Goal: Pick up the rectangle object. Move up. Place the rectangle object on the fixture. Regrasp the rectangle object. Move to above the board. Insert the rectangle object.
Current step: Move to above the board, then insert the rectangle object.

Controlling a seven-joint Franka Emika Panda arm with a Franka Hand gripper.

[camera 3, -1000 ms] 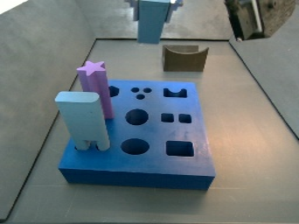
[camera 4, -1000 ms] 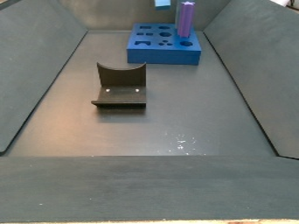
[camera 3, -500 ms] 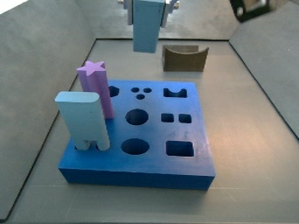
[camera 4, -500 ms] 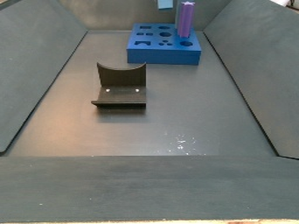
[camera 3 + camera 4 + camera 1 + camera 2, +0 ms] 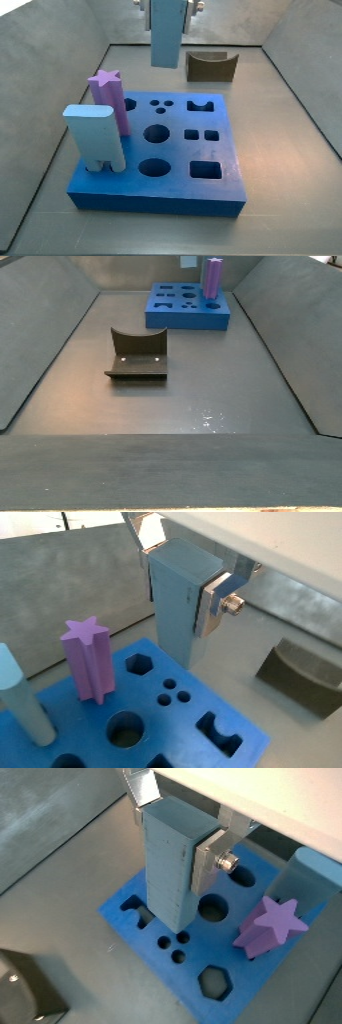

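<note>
My gripper (image 5: 168, 6) is shut on the rectangle object (image 5: 164, 35), a long slate-blue bar hanging upright from the jaws. In both wrist views the silver fingers (image 5: 214, 600) (image 5: 211, 863) clamp its upper part, with the gripper (image 5: 178, 587) (image 5: 174, 843) centred on the bar (image 5: 178, 612) (image 5: 168, 878). The bar's lower end hangs in the air over the far part of the bright blue board (image 5: 201, 150) (image 5: 174, 727) (image 5: 221, 958) (image 5: 171, 318). The dark brown fixture (image 5: 210, 66) (image 5: 136, 354) (image 5: 307, 677) stands empty beyond the board.
A purple star-topped post (image 5: 108, 98) (image 5: 87, 657) (image 5: 274, 923) (image 5: 214, 276) and a pale light-blue block (image 5: 96, 138) (image 5: 20, 702) (image 5: 315, 878) stand in the board. Grey walls enclose the floor on all sides.
The gripper has turned the bar a little, almost on the spot. Nothing else has moved.
</note>
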